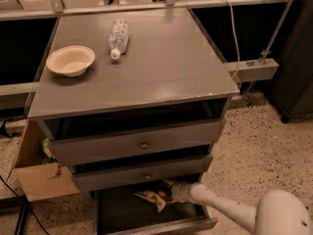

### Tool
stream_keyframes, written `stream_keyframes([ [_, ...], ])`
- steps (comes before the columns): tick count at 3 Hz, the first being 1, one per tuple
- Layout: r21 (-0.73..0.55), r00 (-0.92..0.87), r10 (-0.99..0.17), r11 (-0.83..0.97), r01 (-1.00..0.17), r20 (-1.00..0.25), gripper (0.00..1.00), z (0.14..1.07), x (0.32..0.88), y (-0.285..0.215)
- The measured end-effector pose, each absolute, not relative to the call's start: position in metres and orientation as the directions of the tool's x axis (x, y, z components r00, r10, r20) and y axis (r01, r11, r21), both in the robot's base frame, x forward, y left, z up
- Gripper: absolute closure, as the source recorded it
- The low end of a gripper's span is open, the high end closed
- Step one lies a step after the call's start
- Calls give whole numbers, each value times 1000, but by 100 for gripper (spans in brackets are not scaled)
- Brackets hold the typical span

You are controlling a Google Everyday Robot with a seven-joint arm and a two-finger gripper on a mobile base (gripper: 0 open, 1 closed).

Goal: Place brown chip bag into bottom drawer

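The brown chip bag is crinkled, brown and cream. It lies inside the open bottom drawer, just under the middle drawer's front. My gripper reaches in from the right on a white arm. It is inside the drawer opening, open at the bag's right end. The fingers are partly hidden by the bag and the drawer above. The drawer's dark floor shows to the left of the bag.
The top drawer and middle drawer stand slightly open above my arm. A cream bowl and a clear plastic bottle lie on the cabinet top. A cardboard box sits at the cabinet's left. Speckled floor lies to the right.
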State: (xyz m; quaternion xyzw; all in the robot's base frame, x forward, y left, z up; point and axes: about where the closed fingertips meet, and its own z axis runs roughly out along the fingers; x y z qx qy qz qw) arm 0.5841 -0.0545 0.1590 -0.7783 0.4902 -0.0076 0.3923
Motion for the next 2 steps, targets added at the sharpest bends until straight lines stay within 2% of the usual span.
stream_keyframes([
  [1, -618, 519, -769, -212, -757, -373, 0, 159, 584, -54],
  [2, -618, 519, -769, -212, -757, -373, 0, 159, 584, -54],
])
